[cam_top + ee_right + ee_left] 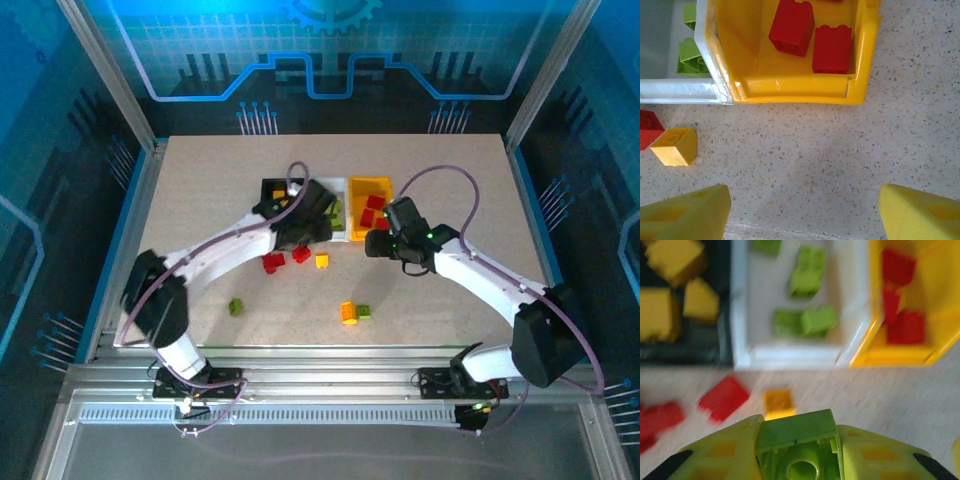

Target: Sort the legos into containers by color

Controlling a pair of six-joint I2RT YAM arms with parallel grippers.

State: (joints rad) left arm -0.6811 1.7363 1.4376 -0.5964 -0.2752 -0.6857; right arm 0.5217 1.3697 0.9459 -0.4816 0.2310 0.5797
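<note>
The left claw (799,456) is clamped on a small green plastic brick (795,432), held between its lime-coloured fingers (720,455) over the speckled worktop (450,200), on the near side of a row of three joined bins. Straight beyond it lies the white rectangular plastic bin (790,356), which holds green bricks (807,277). To its left the black bin (685,354) holds yellow bricks (660,312), and to its right the yellow bin (895,357) holds red bricks (907,327). The right claw (805,202) stands wide apart with nothing in it, hovering near the yellow bin's near wall. Loose pieces lie on the worktop: a red brick (724,397) and a yellow-orange brick (779,402) just short of the bins, with others nearer the arm bases. The likely trouble is a release made too soon. The green plastic brick is short of the white bin's near wall, so letting go here would land it on the worktop or the rim, from which it could tip into a neighbouring bin. The two claws are also close together, so a sideways reach by either could knock the other or nudge the bins.
</note>
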